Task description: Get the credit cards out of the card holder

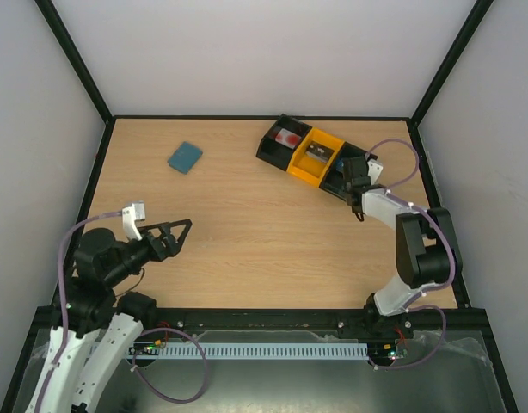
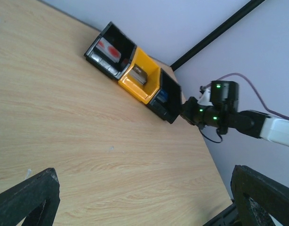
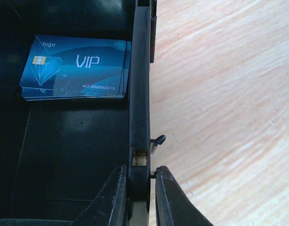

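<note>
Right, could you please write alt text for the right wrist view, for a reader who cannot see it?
The right pincer grips the side wall of a black bin, one finger inside and one outside. Stacked blue cards marked VIP lie flat inside the bin, and wooden table fills the right side.

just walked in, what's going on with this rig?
The right hand is pinching the wall of the tray at its end bin, where the blue cards lie. The white card and grey card sit in the other bins. The card holder lies apart on the table. The left hand hangs open, empty.
</note>
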Robot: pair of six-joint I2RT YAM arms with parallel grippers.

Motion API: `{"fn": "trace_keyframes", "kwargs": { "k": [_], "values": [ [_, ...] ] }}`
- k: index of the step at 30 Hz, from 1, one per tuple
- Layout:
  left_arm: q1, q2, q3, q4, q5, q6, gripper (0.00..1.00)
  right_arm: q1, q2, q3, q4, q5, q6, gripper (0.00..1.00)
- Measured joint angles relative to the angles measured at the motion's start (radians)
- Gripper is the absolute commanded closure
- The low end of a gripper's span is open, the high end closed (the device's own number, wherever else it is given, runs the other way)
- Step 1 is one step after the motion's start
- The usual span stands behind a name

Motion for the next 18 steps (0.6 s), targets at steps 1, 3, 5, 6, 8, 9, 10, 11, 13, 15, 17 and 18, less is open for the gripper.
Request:
{"fn": "trace_keyframes", "kwargs": {
  "k": [1,3,5,6,8,9,10,11,13,15,17,18],
  "values": [
    [0.000,0.016,-0.012,0.013,0.005,-0.002,0.00,0.000,-0.019,-0.020,0.002,-0.007,-0.003,0.88],
    [0.000,0.052,-0.035,0.031,0.018,-0.005,0.00,0.000,-0.067,-0.066,0.001,-0.018,-0.010,0.88],
    [0.000,0.089,-0.046,0.042,0.028,-0.004,0.00,0.000,-0.124,-0.119,-0.006,-0.026,-0.020,0.87],
    [0.000,0.105,-0.047,0.048,0.032,-0.004,0.00,0.000,-0.145,-0.136,-0.014,-0.027,-0.024,0.87],
    [0.000,0.135,-0.047,0.069,0.040,-0.004,0.00,0.000,-0.184,-0.171,-0.024,-0.029,-0.034,0.86],
    [0.000,0.150,-0.047,0.081,0.044,-0.004,0.00,0.000,-0.200,-0.185,-0.025,-0.031,-0.039,0.85],
    [0.000,0.167,-0.047,0.096,0.047,-0.004,0.00,0.000,-0.214,-0.198,-0.025,-0.034,-0.042,0.82],
    [0.000,0.181,-0.048,0.107,0.048,-0.004,0.00,0.000,-0.225,-0.207,-0.025,-0.038,-0.044,0.79],
    [0.000,0.214,-0.051,0.132,0.046,-0.004,0.00,0.000,-0.244,-0.224,-0.025,-0.045,-0.047,0.72],
    [0.000,0.253,-0.056,0.153,0.027,-0.004,0.00,0.000,-0.263,-0.237,-0.034,-0.052,-0.049,0.60],
    [0.000,0.298,-0.058,0.163,0.001,-0.004,0.00,0.001,-0.280,-0.243,-0.047,-0.058,-0.047,0.50],
    [0.000,0.319,-0.058,0.170,-0.010,-0.004,0.00,0.001,-0.292,-0.246,-0.052,-0.062,-0.042,0.44]
  ]
}}
